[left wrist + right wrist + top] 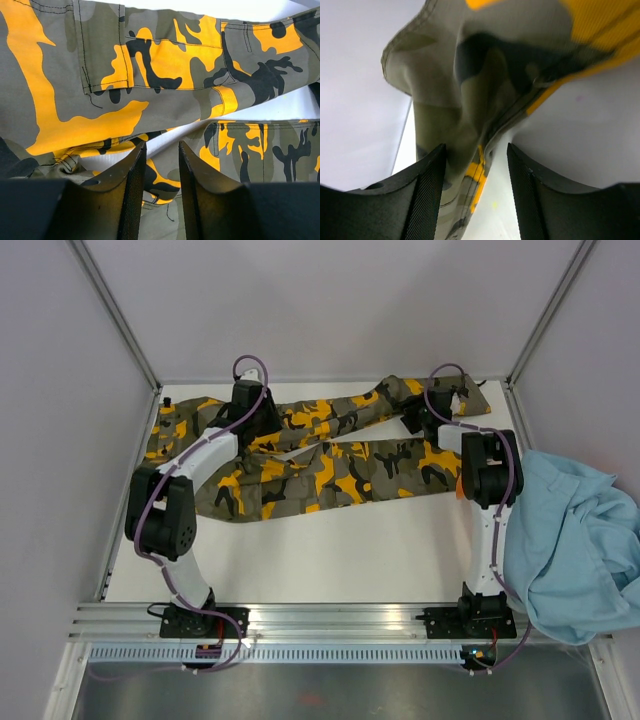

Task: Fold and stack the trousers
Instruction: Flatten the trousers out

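The camouflage trousers (330, 465) lie spread across the far half of the white table (330, 550), waist at the left, both legs running right. My left gripper (250, 412) is raised over the waist end. In the left wrist view its jaws (161, 145) stand a little apart, with trouser cloth (150, 60) beneath and showing between them. My right gripper (425, 422) is at the upper leg near the far right. In the right wrist view it (476, 146) is open, and a hem of the trousers (480, 100) hangs between the fingers without being pinched.
A plain light-blue garment (570, 540) lies heaped at the right edge, beside the right arm. Grey walls close the back and sides. A metal rail (340, 618) with both arm bases runs along the near edge.
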Available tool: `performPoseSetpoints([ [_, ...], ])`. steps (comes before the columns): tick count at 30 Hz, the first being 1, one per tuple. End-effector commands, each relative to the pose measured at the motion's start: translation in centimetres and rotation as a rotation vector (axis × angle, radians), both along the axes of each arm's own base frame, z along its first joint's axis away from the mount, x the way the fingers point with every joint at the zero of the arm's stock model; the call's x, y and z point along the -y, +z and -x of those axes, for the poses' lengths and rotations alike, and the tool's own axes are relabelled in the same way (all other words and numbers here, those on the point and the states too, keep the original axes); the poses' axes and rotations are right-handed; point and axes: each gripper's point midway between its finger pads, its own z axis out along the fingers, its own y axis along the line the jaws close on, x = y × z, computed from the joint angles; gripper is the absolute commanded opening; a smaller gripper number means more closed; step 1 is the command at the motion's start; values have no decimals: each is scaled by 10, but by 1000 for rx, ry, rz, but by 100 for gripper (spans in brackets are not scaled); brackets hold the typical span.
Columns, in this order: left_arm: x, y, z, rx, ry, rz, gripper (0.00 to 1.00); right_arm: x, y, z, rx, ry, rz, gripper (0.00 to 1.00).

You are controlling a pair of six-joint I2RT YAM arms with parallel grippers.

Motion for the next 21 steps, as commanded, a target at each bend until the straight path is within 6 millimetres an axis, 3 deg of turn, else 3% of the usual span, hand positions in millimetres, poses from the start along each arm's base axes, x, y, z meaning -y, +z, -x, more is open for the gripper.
performPoseSetpoints([
  [1, -4, 35, -1, 89, 24, 15, 38, -11, -29, 11, -58, -61, -77, 59],
  [4, -5, 38, 0, 95, 26, 16, 39, -13, -35, 18, -79, -98, -134, 55],
  [8, -6, 39, 1, 95, 28, 21, 39, -5, -44, 42, -102, -198, -175, 35],
  [10, -5, 38, 1, 94, 27, 21, 39, -1, -40, 46, -101, -234, -161, 31],
  [18, -5, 35, 3, 90, 26, 22, 39, -6, -52, 46, -125, -235, -201, 29],
  [21, -6, 35, 3, 91, 28, 19, 39, -3, -49, 51, -114, -261, -179, 22],
])
